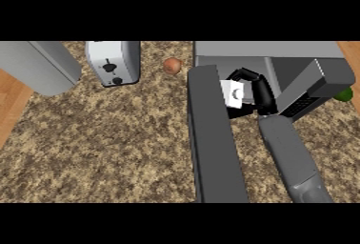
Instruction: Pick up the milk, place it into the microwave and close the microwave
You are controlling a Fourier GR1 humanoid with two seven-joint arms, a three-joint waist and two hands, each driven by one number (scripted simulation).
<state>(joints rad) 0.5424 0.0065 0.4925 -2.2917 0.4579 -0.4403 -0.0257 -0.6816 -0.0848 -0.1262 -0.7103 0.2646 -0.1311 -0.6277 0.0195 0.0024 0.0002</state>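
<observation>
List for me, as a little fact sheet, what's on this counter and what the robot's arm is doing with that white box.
microwave: far right of the counter
door: open, swung toward the robot
milk carton: white, at the microwave's opening
right hand: curled round the milk carton
left hand: not in view
toaster: left of the microwave
brown round item: between toaster and microwave
green item: right edge, mostly hidden

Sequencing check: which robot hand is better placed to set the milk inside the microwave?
Right. The right robot hand grips the milk at the microwave opening; the left isn't in view.
</observation>
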